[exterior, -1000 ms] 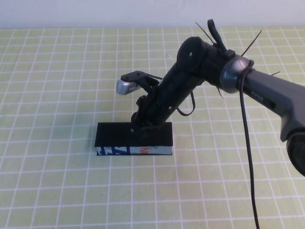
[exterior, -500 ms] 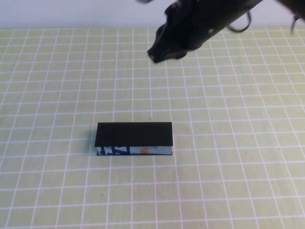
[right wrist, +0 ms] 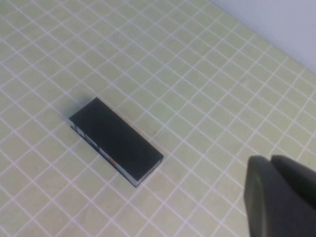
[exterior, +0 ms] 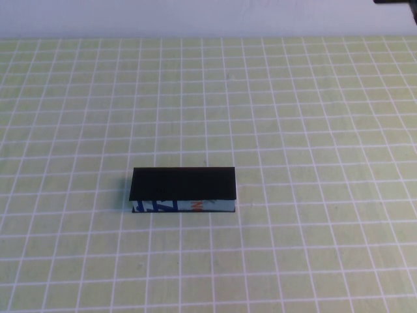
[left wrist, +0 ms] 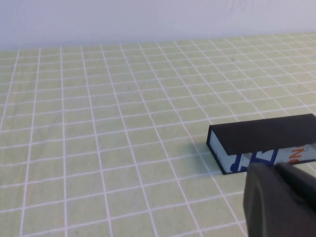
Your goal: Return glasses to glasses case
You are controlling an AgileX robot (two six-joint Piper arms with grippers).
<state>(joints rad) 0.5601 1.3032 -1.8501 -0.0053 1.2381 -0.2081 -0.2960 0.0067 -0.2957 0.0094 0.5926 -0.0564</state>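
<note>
The glasses case (exterior: 183,186) lies closed on the green checked cloth in the middle of the high view, black lid on top and light-blue front edge towards me. The glasses are hidden; none show in any view. My left gripper (left wrist: 275,168) is shut and empty, above the table and out of the high view. My right gripper (right wrist: 270,160) is shut and empty, high above the table and well away from the case (right wrist: 116,140). Only a dark tip of the right arm (exterior: 396,2) shows at the high view's top right corner.
The green cloth with white grid lines (exterior: 313,130) covers the whole table. A pale wall (exterior: 195,16) runs along the far edge. Nothing else stands on the cloth.
My right arm has lifted off the back of the case and drawn up and to the right, almost out of the high view. The case has not moved.
</note>
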